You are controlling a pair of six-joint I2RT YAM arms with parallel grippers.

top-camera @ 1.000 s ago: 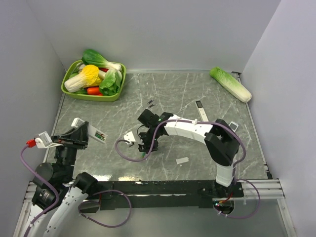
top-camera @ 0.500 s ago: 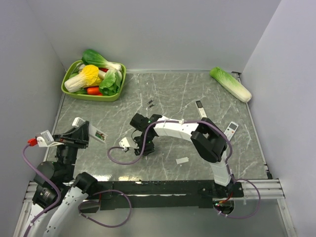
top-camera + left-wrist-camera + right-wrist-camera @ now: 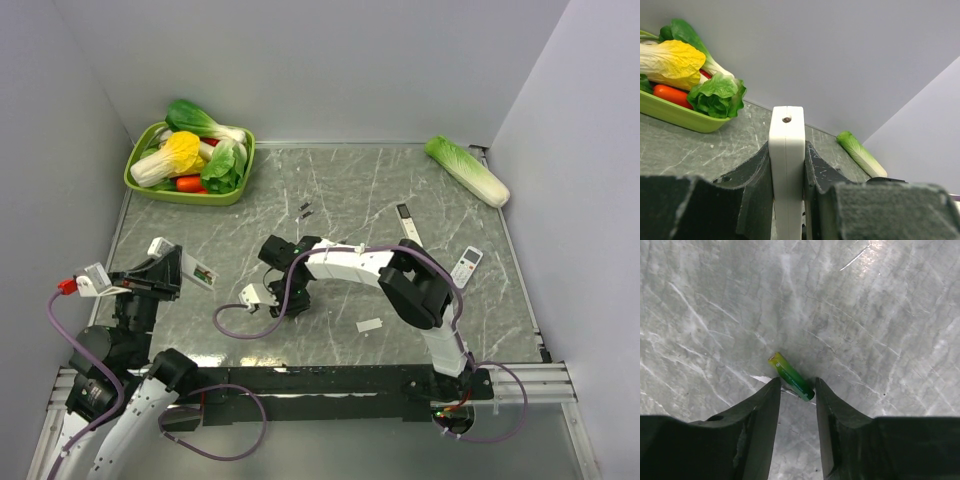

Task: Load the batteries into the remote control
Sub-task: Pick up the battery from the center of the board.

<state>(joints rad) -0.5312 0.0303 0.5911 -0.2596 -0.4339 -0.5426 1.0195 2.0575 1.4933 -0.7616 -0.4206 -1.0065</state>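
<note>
My left gripper (image 3: 787,150) is shut on the remote control (image 3: 786,165), a slim white bar standing on edge between the jaws. In the top view that gripper (image 3: 165,268) holds the remote control (image 3: 198,270) at the table's left, its green-lined recess showing. One of the batteries (image 3: 791,376), a small green cylinder, lies slanted on the marble in the right wrist view. My right gripper (image 3: 796,385) hangs just over it, open, with a fingertip on each side of its near end. From above, the right gripper (image 3: 292,300) is near the table's middle.
A green basket (image 3: 140,185) of toy vegetables stands at the back left, and a cabbage (image 3: 467,170) lies at the back right. Two other remotes (image 3: 407,222) (image 3: 466,264) lie right of centre. Tiny dark cells (image 3: 305,209) and a small white piece (image 3: 369,325) rest on the marble.
The right gripper has come down toward the table and its jaws have narrowed. The left arm and the remote control have not moved.
</note>
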